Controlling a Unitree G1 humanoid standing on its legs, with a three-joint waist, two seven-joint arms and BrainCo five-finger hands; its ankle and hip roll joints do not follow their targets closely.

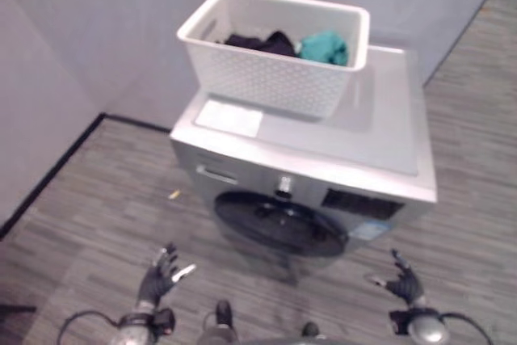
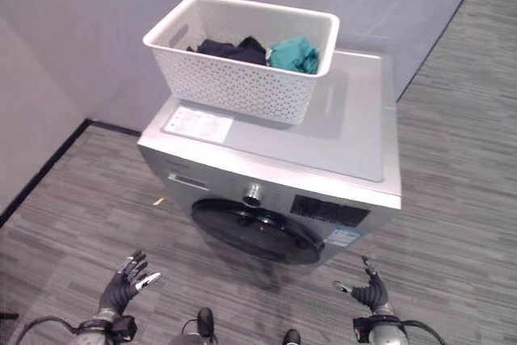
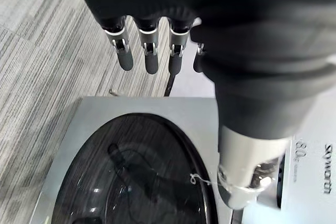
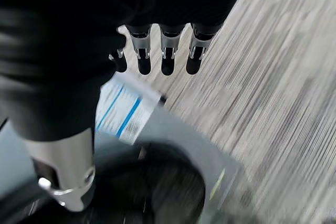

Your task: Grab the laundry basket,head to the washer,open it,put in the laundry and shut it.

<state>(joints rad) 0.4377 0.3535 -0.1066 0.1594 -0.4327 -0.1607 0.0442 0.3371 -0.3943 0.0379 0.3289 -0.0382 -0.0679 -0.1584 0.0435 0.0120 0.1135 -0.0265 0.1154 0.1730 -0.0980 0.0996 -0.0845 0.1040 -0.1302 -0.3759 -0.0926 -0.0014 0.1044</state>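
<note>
Plenty of bare floor either side of the washer, wall close behind it. White laundry basket sits up top near the back-left edge — dark and teal clothes inside. Round door closed. Left hand and right hand low out front, fingers relaxed — holding nothing.

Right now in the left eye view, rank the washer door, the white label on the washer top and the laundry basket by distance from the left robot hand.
From the left robot hand:
1. Washer door, round and dark, on the front.
2. White label, on the washer top's near left corner.
3. Laundry basket, at the back of the top.
</note>
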